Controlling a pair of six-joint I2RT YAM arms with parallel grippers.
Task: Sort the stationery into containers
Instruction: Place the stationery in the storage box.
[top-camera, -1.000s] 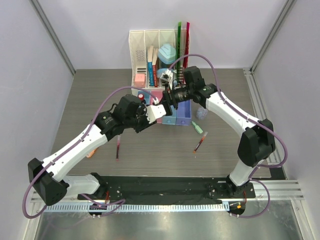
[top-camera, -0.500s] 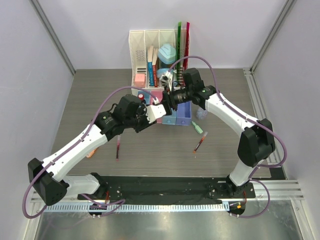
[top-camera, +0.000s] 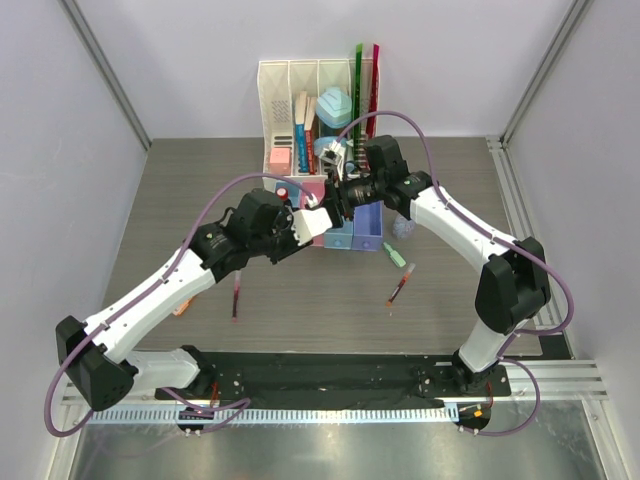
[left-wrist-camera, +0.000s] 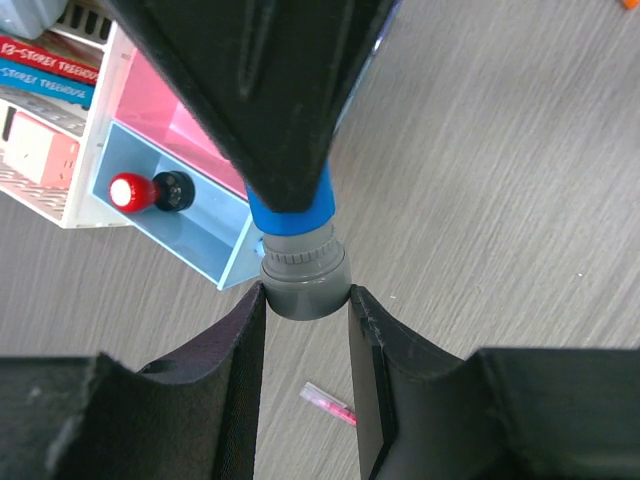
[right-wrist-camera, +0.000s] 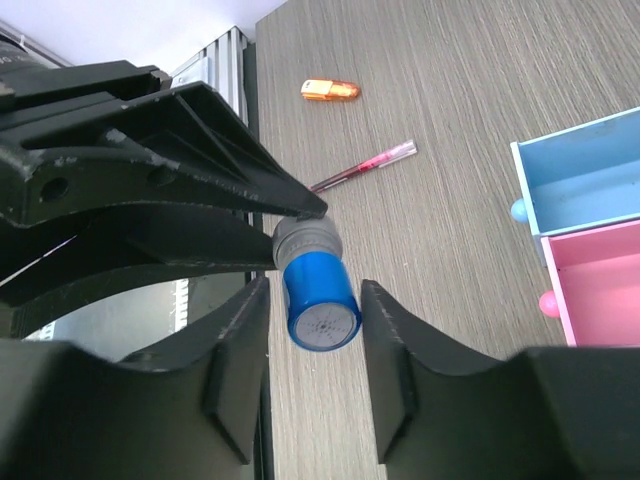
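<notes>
A small cylinder with a blue cap (right-wrist-camera: 320, 300) and a grey base (left-wrist-camera: 305, 285) hangs above the table. My left gripper (left-wrist-camera: 305, 295) is shut on the grey base. My right gripper (right-wrist-camera: 315, 288) straddles the blue cap, jaws close on both sides with thin gaps showing. Both grippers meet in front of the containers (top-camera: 368, 228). The blue bin (left-wrist-camera: 190, 240) holds a red-capped cylinder (left-wrist-camera: 128, 190), and the pink bin (left-wrist-camera: 170, 110) is beside it. Loose on the table are a dark-red pen (top-camera: 237, 295), an orange piece (right-wrist-camera: 330, 90), a second pen (top-camera: 400, 288), a green piece (top-camera: 397, 255) and a lilac disc (top-camera: 402, 228).
The white rack (top-camera: 310, 110) with books, rulers and teal items stands right behind the bins. Grey walls close in on the left, right and back. The arms' black base plate (top-camera: 340, 375) runs along the near edge.
My right gripper's jaws have narrowed around the blue cap. The left gripper kept its hold and neither arm has shifted much.
</notes>
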